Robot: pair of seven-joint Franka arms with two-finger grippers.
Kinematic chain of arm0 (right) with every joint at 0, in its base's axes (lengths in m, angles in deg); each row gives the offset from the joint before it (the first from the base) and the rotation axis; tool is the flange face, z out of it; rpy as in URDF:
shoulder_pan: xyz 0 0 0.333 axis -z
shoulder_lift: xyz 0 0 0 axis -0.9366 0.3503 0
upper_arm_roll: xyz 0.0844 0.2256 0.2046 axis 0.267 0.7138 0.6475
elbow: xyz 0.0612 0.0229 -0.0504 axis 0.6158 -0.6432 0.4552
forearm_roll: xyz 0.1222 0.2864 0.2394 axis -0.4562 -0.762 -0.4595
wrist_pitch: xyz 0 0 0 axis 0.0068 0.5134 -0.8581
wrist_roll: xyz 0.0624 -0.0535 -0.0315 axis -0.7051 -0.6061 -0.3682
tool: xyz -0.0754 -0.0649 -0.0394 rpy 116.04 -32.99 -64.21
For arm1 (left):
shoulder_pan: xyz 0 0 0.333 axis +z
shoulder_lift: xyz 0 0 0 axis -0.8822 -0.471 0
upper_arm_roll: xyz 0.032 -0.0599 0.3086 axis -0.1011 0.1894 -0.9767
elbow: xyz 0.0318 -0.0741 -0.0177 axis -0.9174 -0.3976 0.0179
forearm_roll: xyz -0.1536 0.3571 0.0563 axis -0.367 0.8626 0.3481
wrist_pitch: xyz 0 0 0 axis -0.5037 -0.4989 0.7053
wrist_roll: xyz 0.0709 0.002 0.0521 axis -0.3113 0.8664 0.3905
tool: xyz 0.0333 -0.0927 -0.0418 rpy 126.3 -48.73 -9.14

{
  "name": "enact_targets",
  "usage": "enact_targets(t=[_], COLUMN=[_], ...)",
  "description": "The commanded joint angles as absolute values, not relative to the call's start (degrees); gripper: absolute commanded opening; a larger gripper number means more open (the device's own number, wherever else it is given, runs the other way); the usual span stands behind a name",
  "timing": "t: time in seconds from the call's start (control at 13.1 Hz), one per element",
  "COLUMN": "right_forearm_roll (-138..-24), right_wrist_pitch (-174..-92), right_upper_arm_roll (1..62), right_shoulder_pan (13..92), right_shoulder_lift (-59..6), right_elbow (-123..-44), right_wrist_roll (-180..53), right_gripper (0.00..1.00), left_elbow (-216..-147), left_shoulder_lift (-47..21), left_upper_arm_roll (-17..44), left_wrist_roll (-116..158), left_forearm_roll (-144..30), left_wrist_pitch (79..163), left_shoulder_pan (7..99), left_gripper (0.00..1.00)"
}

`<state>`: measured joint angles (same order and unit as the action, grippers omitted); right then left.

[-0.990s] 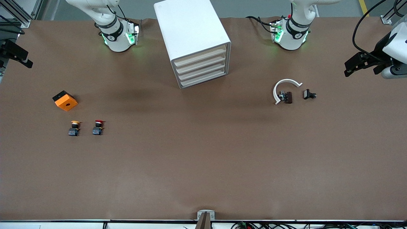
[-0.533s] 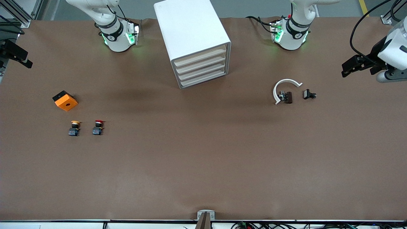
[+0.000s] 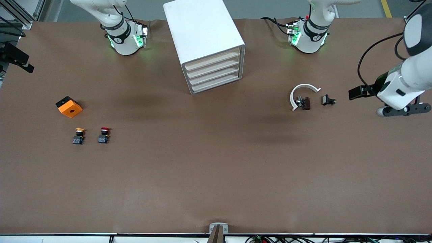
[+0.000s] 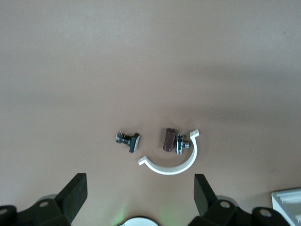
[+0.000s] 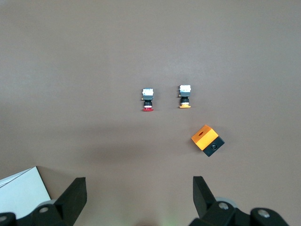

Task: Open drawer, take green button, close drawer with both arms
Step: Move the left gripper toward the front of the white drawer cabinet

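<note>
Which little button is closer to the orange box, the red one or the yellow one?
The yellow-capped button. It lies just below the orange box; the red-capped button sits beside it, more toward the drawer cabinet.

2 buttons (red (image 3: 104, 135), yellow (image 3: 79, 135)), 1 orange box (image 3: 69, 106), 1 cabinet (image 3: 205, 44) w/ 4 drawers, 1 white clamp (image 3: 301, 94).

Even overhead light, soft shadows, sharp
</note>
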<state>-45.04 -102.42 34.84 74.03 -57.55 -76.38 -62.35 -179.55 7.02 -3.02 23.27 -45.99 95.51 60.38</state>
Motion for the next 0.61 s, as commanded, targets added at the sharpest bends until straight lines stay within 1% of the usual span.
enact_targets(t=[0.0,0.23,0.53], right_forearm_roll=[-45.7,-45.7,-45.7], right_wrist_pitch=[-102.5,-102.7,-103.0], right_upper_arm_roll=[35.1,35.4,35.3], right_shoulder_pan=[74.9,74.3,74.5], right_shoulder_lift=[-57.9,-57.9,-57.9], right_elbow=[-76.4,-76.3,-76.4], right_wrist_roll=[-62.2,-62.2,-62.2], right_gripper=[1.0,1.0,1.0], left_elbow=[-178.6,-178.7,-178.8], left_shoulder_lift=[3.8,-0.2,-7.5], left_upper_arm_roll=[-2.9,-2.9,-2.8], left_wrist_roll=[23.9,26.8,36.2], left_forearm_roll=[-48.2,-48.4,-48.3], left_wrist_pitch=[98.3,102.5,109.9], left_shoulder_pan=[61.5,62.1,61.3], left_gripper=[1.0,1.0,1.0])
